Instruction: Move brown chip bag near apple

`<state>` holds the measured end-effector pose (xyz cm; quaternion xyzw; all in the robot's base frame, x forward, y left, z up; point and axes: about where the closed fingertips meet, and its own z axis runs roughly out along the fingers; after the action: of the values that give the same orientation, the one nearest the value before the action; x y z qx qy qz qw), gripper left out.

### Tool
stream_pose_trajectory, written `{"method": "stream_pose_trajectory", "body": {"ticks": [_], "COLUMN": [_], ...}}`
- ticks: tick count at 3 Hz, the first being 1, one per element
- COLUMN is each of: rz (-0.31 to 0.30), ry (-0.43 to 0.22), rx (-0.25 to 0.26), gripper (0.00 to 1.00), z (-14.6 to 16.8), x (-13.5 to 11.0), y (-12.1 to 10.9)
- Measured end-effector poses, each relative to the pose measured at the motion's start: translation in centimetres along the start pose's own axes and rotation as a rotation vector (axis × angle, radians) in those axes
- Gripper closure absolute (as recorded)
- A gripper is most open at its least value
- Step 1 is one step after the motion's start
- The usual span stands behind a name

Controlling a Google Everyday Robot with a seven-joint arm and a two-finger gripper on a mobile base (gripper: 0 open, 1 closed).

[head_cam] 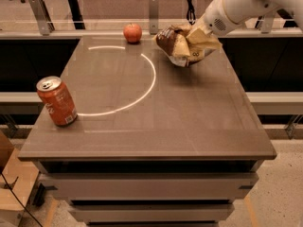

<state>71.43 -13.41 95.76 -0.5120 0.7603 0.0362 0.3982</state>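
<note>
Fingers (pixel 199 35) grip the brown chip bag (pixel 173 43) over the table (pixel 189 117), near the apple (pixel 132 32).

The brown chip bag (pixel 171 42), dark brown with cream-yellow edges, hangs crumpled and tilted just above the far right part of the table (pixel 189 122), pinched at its right end by the gripper (pixel 198 36). The apple (pixel 132 32), small, round and red, sits at the far edge, near the bag's left end but apart from it
</note>
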Motion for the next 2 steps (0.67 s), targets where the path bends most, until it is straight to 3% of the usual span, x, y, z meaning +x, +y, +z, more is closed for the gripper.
{"method": "stream_pose_trajectory", "body": {"ticks": [2], "rz": [0.070], "ry": [-0.068], "rx": [-0.046], "gripper": [0.59], "z": [5.4], "x": [0.1], "y": [-0.7]}}
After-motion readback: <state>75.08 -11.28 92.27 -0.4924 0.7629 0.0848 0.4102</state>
